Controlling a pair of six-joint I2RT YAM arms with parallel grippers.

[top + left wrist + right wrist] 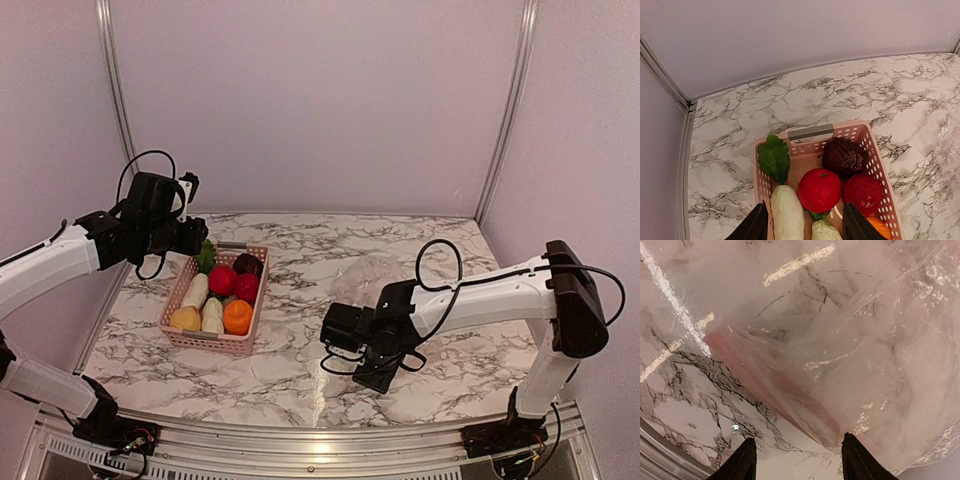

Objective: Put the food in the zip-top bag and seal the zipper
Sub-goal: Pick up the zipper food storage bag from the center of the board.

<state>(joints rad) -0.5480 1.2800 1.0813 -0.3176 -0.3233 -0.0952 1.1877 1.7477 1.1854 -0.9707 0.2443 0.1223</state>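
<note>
The food lies in a pink lattice basket (248,346): two red pieces (222,280), a dark brown piece (247,264), an orange (237,317), a yellow fruit (185,318) and white radishes (195,290) with green leaves. My left gripper (196,237) hangs open and empty above the basket's far left end. Its wrist view shows a red piece (820,190), the brown piece (844,156) and a radish (786,212) between the open fingers (756,226). The clear zip-top bag (365,278) lies flat right of the basket. My right gripper (334,324) is open at the bag's near edge (850,340). I cannot make out the zipper.
The basket (860,131) has a grey handle bar (810,132) at its far end. Walls and metal posts (110,80) close the table's back and sides. Marble tabletop (290,370) shows in front of the basket and the bag. A pinkish band (765,375) runs along the bag's edge.
</note>
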